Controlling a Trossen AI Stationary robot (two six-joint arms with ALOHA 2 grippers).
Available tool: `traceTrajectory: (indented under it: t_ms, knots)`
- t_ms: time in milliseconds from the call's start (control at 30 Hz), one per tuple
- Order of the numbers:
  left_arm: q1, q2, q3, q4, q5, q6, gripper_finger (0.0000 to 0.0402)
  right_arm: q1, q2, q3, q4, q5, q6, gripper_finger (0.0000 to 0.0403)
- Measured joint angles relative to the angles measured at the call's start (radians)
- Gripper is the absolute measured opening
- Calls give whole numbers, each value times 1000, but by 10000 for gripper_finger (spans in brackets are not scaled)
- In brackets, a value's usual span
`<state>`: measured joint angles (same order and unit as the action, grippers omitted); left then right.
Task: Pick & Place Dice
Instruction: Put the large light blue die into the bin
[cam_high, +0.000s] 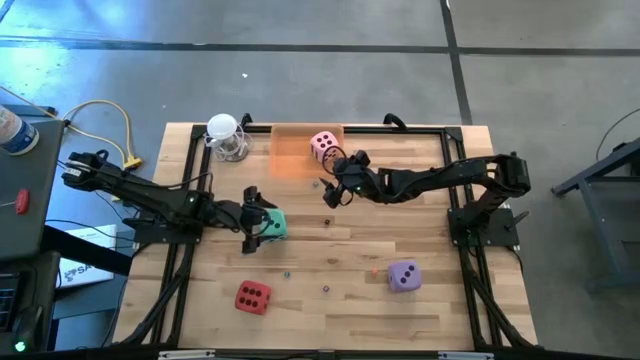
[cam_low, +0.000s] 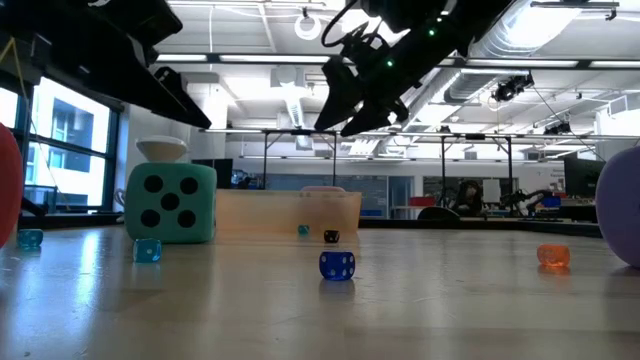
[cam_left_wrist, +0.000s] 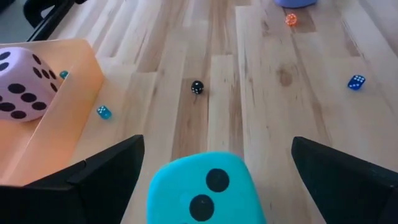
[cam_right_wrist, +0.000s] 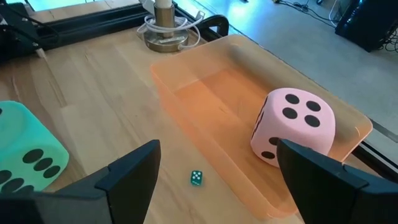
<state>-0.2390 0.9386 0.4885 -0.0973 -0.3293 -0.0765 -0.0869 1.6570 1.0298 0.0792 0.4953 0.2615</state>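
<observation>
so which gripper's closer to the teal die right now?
Left. The left gripper sits right at the teal die, jaws open to either side of it. The right gripper hovers farther off, near the orange tray holding the pink die.

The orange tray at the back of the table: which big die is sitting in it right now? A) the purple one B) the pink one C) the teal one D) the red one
B: the pink die lies inside the orange tray, while the other three big dice rest on the bare wood.
</observation>
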Motion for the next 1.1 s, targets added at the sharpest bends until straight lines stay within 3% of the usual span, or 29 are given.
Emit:
traceTrajectory:
  t_ms: [267, 500, 767, 1100]
  knots:
    - [-10, 0, 0, -8, 21, -148, 399, 0, 1, 0, 0, 0, 0, 312]
    - [2, 8, 1, -152, -115, -232, 399, 0, 1, 0, 5, 0, 0, 312]
    - [-26, 32, 2, -109, -101, -239, 399, 0, 1, 0, 6, 0, 0, 312]
    - [-32, 160, 1, -65, -118, -216, 399, 0, 1, 0, 3, -1, 3, 312]
